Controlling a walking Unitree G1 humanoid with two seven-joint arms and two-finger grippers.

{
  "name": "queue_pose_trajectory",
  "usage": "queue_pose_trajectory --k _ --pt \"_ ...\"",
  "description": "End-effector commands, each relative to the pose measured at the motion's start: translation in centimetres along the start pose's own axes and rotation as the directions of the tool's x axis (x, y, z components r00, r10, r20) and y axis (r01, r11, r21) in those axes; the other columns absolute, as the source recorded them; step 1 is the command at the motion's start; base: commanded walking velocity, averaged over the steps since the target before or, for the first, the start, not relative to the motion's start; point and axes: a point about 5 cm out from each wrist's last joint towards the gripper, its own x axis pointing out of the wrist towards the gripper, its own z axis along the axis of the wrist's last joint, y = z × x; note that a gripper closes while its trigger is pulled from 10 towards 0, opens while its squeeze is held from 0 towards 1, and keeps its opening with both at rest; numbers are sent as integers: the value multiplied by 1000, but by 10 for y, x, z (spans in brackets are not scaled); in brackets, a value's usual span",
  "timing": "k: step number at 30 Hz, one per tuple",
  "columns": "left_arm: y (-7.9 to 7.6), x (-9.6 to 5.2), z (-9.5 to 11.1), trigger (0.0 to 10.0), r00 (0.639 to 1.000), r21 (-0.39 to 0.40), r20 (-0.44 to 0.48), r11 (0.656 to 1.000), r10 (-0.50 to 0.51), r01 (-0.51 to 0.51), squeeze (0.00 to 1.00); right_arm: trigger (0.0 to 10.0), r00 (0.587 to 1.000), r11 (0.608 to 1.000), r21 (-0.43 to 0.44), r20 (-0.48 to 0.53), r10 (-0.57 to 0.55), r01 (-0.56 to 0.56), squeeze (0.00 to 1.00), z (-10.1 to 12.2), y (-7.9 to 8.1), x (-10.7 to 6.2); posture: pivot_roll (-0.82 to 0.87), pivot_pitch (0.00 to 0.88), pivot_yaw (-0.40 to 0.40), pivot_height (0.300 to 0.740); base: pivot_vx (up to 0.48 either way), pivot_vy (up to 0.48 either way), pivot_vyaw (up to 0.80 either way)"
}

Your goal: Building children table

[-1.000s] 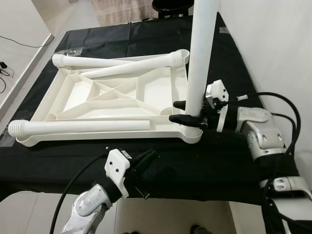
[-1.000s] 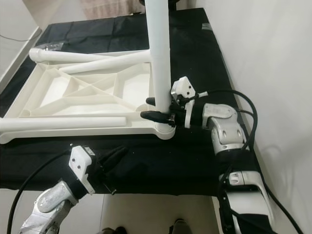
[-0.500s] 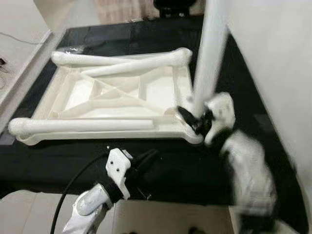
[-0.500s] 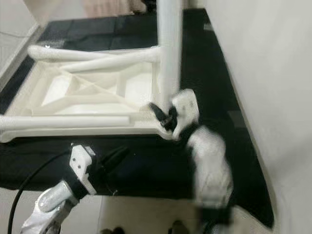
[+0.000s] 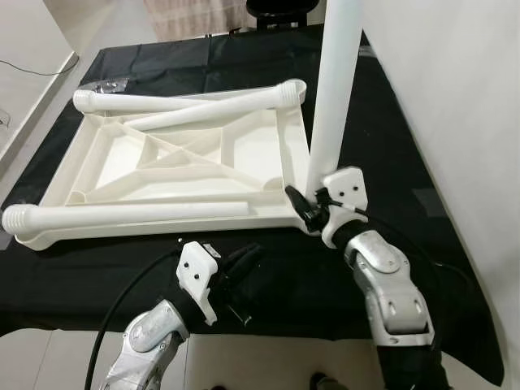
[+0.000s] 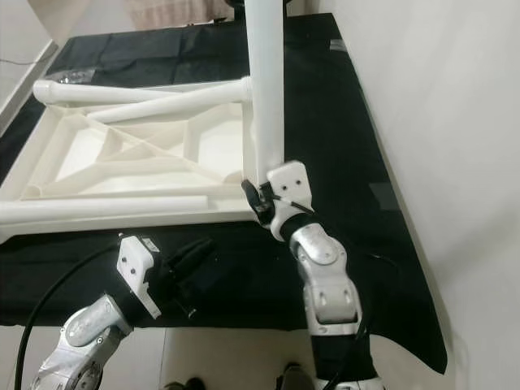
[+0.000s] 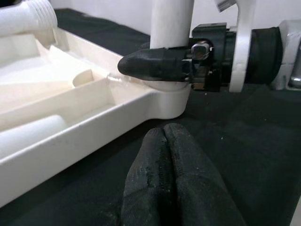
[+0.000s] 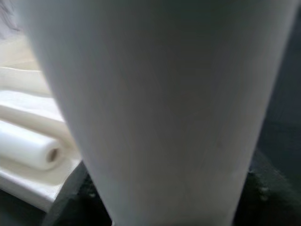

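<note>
Black cloth (image 5: pixel 162 57), right end effector (image 5: pixel 305 213) gripping upright leg (image 5: pixel 333 97) on tabletop (image 5: pixel 122 175)

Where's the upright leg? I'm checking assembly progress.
The upright leg stands in the near right corner socket of the upturned tabletop, with the right hand clamped at its base.

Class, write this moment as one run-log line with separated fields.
right hand: shut on upright leg at tabletop corner | left hand: shut, idle over black cloth | three legs unfitted
</note>
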Motion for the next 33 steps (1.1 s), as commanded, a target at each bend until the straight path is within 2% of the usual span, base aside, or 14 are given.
queue_pose_trajectory --k 1,3,4,7,8,9,10,12,21,22,23,24,25,33 --pt "-1 -4 -5 10000 1000 -11 -24 1000 1 -1 0 10000 985 985 30 31 170 -171 902 12 6 4 7 280 70 740 0 0 0" --pt "0 -4 -5 10000 1000 -13 -24 1000 -1 1 0 10000 971 972 4 45 233 -234 902 18 6 4 7 280 70 740 0 0 0" --pt "0 -4 -5 10000 1000 -12 -24 1000 -3 3 0 10000 945 947 -33 51 322 -320 0 25 1 4 17 283 74 740 0 0 0" --pt "-1 -4 -4 10000 1000 -12 -24 1000 -7 6 0 10000 861 855 -116 2 509 -505 0 33 -12 0 30 286 75 740 0 0 0" --pt "-1 -4 -4 10000 1000 -12 -24 1000 -7 6 0 10000 861 855 -116 2 509 -505 0 33 -12 0 30 286 75 740 0 0 0" --pt "-2 -5 -3 10000 1000 -12 -24 1000 -6 6 0 10000 814 806 -122 -42 579 -580 0 33 -17 -2 34 287 72 740 0 0 0" --pt "-2 -5 -3 10000 1000 -12 -24 1000 -6 6 0 10000 814 806 -122 -42 579 -580 0 33 -17 -2 34 287 72 740 0 0 0" --pt "-3 -6 -2 10000 1000 -14 -23 1000 -6 5 0 10000 738 727 -129 -123 663 -675 0 35 -33 -1 48 296 65 740 0 0 0" --pt "-7 -9 0 10000 1000 -22 -22 1000 -1 1 0 10000 731 728 -74 -102 674 -682 0 44 -49 18 69 303 63 740 0 0 0" --pt "-8 -10 0 10000 1000 -23 -23 1000 -1 1 0 5216 720 718 -56 -106 686 -693 0 42 -51 18 76 306 60 740 0 0 0" --pt "-9 -11 0 10000 1000 -25 -24 1000 -1 1 0 1725 705 706 -35 -106 701 -707 0 40 -53 17 76 305 61 740 0 0 0" --pt "-9 -11 0 10000 1000 -25 -24 1000 -1 1 0 1725 705 706 -35 -106 701 -707 0 40 -53 17 76 305 61 740 0 0 0" --pt "-9 -11 0 10000 1000 -26 -24 1000 -1 1 0 0 692 694 -14 -103 715 -719 0 38 -54 16 76 305 61 740 0 0 0" --pt "-11 -13 0 10000 1000 -35 -31 999 -4 3 0 0 652 657 16 -98 752 -754 0 34 -64 12 68 298 71 740 0 0 0"
